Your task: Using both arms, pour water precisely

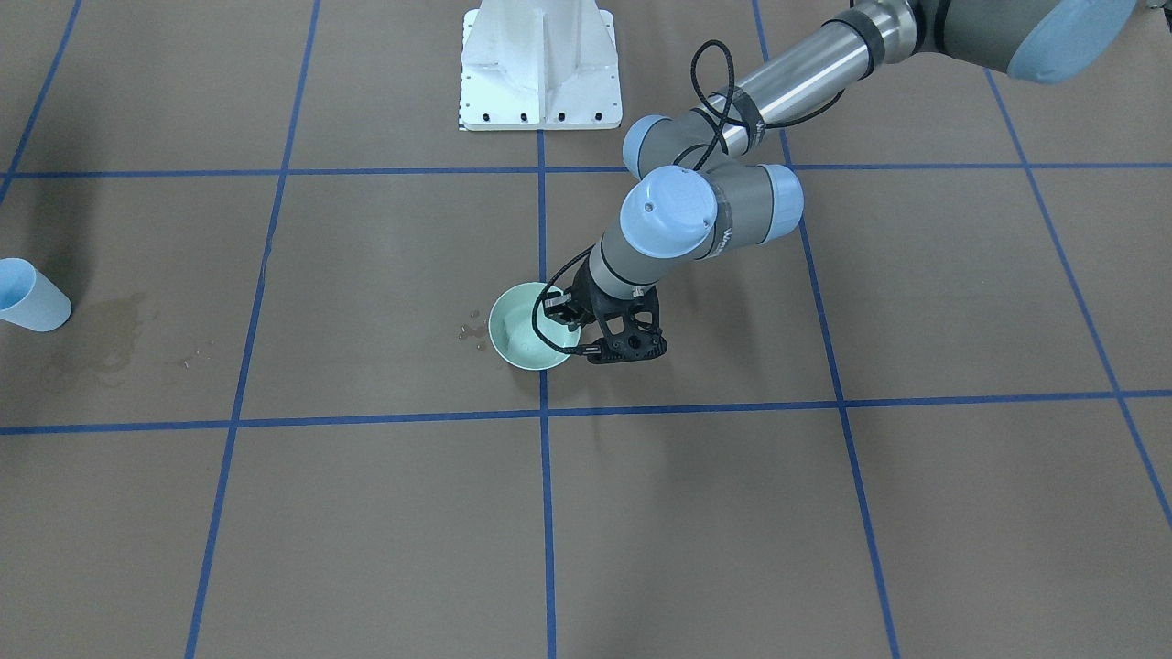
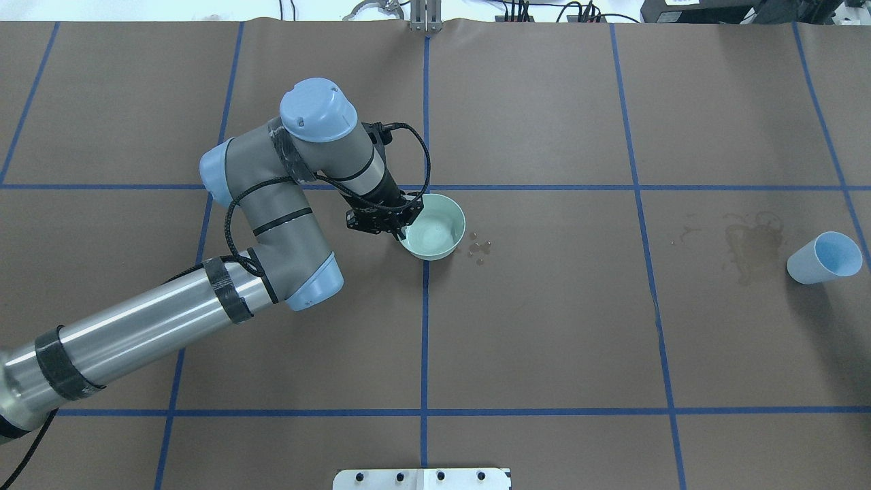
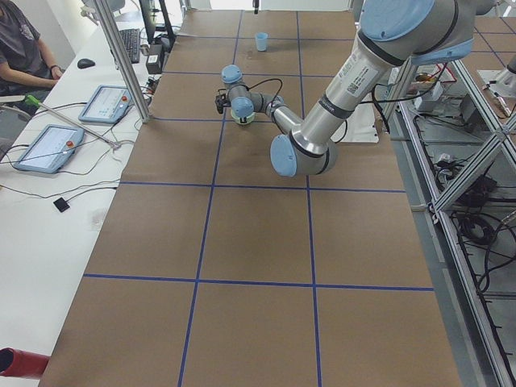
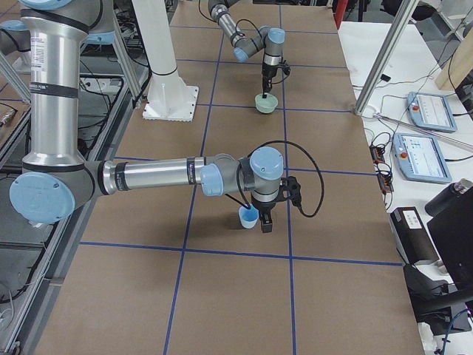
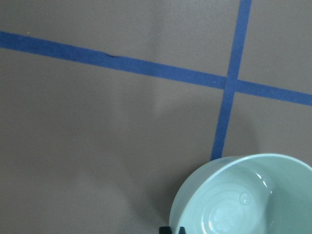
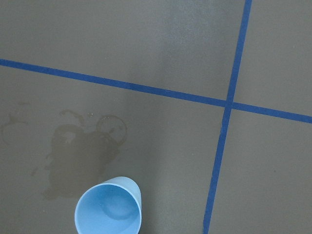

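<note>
Mint bowl (image 2: pixel 439 238) clamped by left end effector (image 2: pixel 401 231); right end effector (image 4: pixel 266 224), side-view only, empty, open or closed unclear.

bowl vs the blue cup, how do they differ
The bowl is pale green, wide and shallow; the cup is light blue, taller and narrow. The bowl sits mid-table with the left gripper clamped on its rim; the cup stands near the table's end by a damp stain. Both are upright and open-topped.

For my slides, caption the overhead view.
Left gripper holds the mint bowl by its rim; blue cup stands far right beside a damp stain.
</note>
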### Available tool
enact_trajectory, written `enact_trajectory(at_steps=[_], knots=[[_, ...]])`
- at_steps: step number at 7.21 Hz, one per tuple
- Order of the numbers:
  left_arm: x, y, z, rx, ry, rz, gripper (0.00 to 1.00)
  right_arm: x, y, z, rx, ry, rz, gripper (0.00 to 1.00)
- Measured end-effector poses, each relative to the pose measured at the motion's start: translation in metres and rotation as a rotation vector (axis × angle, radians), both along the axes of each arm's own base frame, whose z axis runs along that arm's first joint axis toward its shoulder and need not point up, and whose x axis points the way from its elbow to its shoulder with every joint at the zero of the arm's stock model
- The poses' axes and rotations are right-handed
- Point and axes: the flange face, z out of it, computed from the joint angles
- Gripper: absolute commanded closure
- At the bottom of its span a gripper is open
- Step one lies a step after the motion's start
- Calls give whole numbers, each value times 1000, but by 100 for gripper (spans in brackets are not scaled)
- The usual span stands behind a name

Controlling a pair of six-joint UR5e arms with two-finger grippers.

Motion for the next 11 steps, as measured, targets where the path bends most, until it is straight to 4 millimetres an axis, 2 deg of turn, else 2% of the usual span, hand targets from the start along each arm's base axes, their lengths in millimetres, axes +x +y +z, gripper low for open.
enact_trajectory(at_steps=[6,7,8,9,11], knots=[[-3,-2,5,-6,-7,-5,100,0,0,0,1,0,0,0],[-3,-2,7,-8,-9,-5,96,0,0,0,1,0,0,0],[-3,-2,9,-9,-12,-5,53,0,0,0,1,0,0,0],[-3,-1,10,-10,-12,-4,1,0,0,0,1,0,0,0],[-3,0,9,-8,-11,-4,0,0,0,0,1,-1,0,0]])
